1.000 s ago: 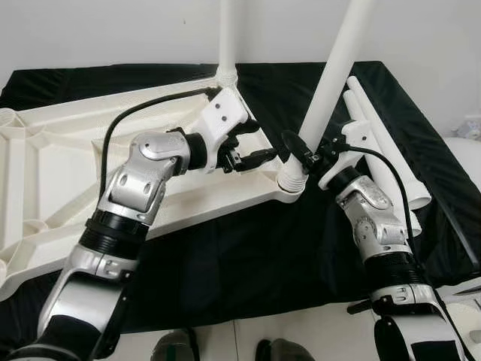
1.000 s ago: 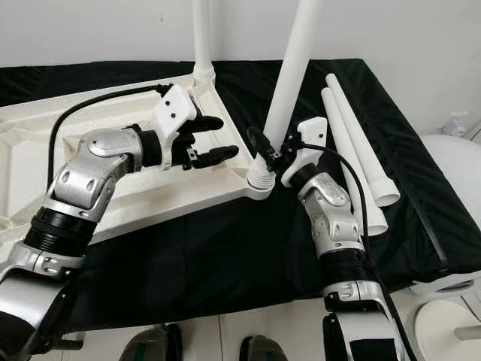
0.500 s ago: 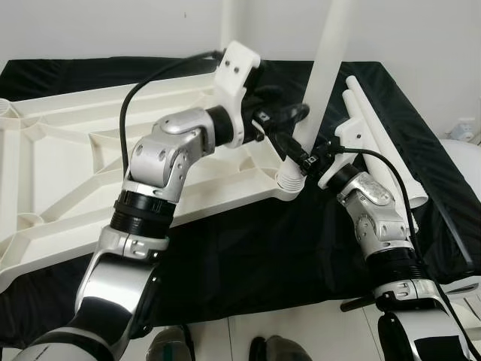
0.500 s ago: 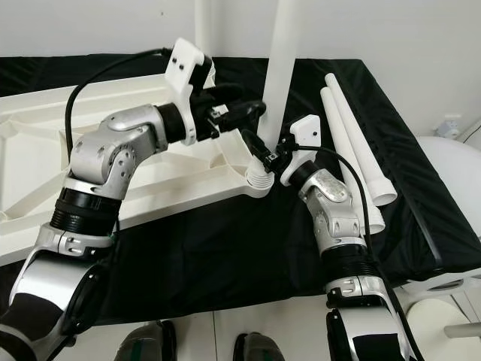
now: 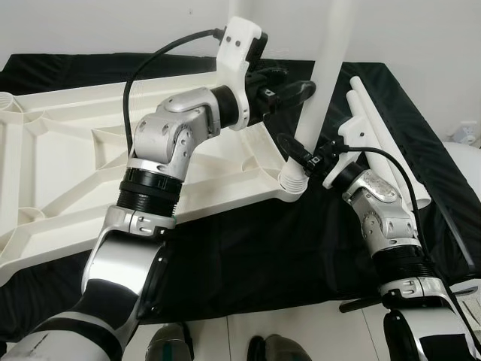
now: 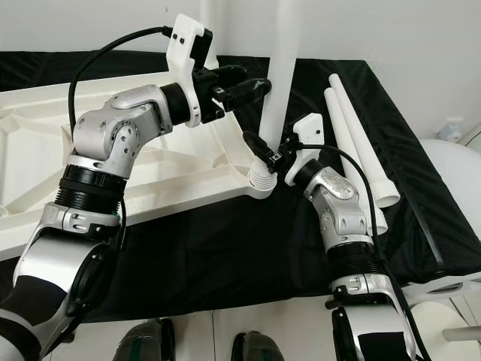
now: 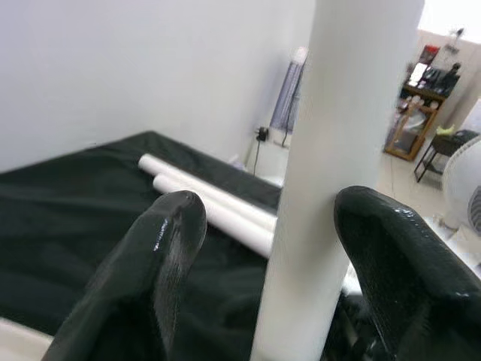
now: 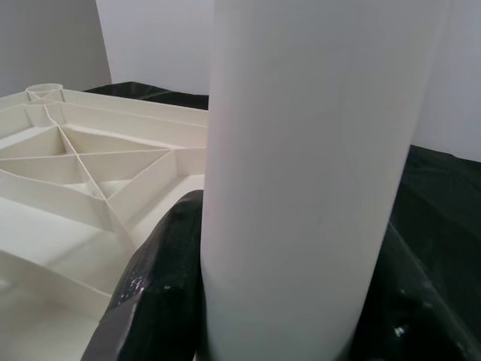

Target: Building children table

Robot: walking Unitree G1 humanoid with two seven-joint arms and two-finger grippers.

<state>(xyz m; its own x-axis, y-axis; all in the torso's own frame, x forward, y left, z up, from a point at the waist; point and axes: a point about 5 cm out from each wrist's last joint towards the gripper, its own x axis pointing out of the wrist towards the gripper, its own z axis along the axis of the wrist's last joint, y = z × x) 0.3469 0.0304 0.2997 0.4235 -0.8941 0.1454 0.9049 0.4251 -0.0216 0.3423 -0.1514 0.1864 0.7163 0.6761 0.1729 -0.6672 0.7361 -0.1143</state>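
The white table top lies upside down on a black cloth. One white leg stands nearly upright in the near right corner socket. My right gripper is shut on this leg just above the socket, a finger hugging each side of the leg. Higher up, my left gripper is open with the same leg between its fingers; one finger stands apart from it. A second leg rises from the far corner.
Two spare white legs lie side by side on the cloth to the right of my right arm. A white rounded object stands beyond the cloth's right edge. My feet are at the cloth's near edge.
My left arm lifted off the table top and swung right, bringing its open fingers around the leg. The leg went from leaning right to nearly upright. My right gripper stayed at its base.
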